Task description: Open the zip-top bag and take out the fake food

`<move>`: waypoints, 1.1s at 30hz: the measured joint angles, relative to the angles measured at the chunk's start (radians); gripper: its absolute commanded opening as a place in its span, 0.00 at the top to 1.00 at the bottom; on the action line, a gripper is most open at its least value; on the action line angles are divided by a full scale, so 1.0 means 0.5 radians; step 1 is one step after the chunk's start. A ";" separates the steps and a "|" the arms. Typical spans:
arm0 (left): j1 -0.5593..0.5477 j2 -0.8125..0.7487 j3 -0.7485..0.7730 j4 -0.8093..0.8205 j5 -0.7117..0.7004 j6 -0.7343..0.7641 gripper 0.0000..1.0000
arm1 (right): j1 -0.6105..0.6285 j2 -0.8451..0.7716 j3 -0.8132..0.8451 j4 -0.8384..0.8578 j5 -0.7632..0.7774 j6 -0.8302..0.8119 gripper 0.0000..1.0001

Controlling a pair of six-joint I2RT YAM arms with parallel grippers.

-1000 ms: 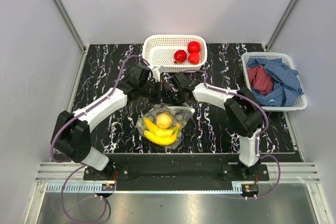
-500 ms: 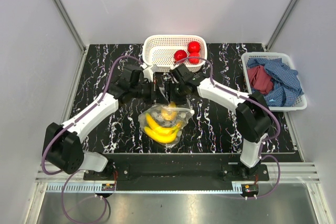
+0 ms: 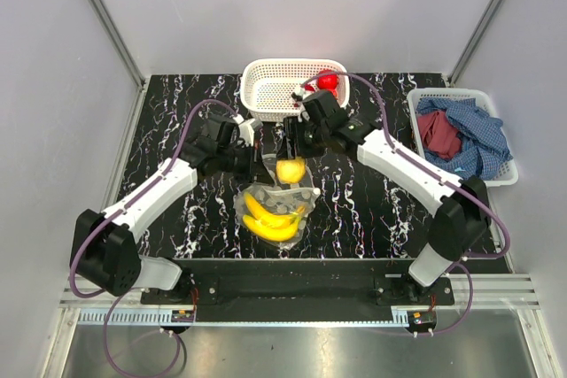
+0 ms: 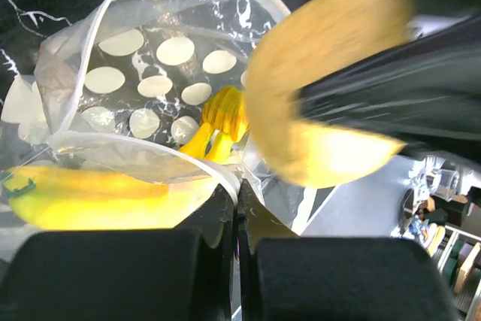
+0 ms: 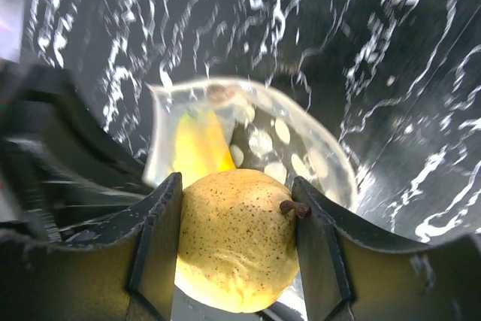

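Holding a speckled yellow round fruit [image 5: 234, 264] between the half-spread fingers of the right claw [image 5: 237, 246]. Pinching the rim of the zip-top bag [image 4: 154, 73] in the fully closed left claw [image 4: 237, 202]. Below the right claw, inside the open bag: banana bunch [image 3: 268, 221]. Beyond it, red apples [image 3: 329, 82] in white mesh basket [image 3: 252, 73].

On the black marbled table [image 3: 177, 104], near front centre: zip-top bag [image 3: 299, 196], mouth toward the far side, banana bunch [image 3: 268, 223] inside. Left gripper [image 3: 257, 164] closed at the bag's far-left rim. Right gripper [image 3: 290, 155] clamped on a yellow-orange round fruit [image 3: 289, 170], held over the bag mouth. Beyond: white mesh basket [image 3: 261, 90] containing red fruit [image 3: 330, 81], partly hidden by the right arm. Far right: second basket [image 3: 505, 174] with blue and red cloths [image 3: 465, 135].
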 measured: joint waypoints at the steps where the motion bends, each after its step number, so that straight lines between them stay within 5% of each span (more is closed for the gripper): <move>1: 0.000 -0.001 -0.001 -0.011 -0.008 0.014 1.00 | -0.002 -0.011 0.028 -0.005 0.024 -0.011 0.83; 12: 0.000 -0.030 -0.014 -0.067 -0.024 0.063 1.00 | -0.338 0.217 0.663 0.049 0.208 -0.172 0.83; 24: 0.000 -0.097 -0.050 -0.236 -0.057 0.118 1.00 | -0.520 1.353 1.660 0.273 0.346 -0.249 0.83; 33: 0.000 -0.095 -0.022 -0.364 -0.090 0.170 1.00 | -0.542 1.779 1.965 0.352 0.272 -0.188 0.76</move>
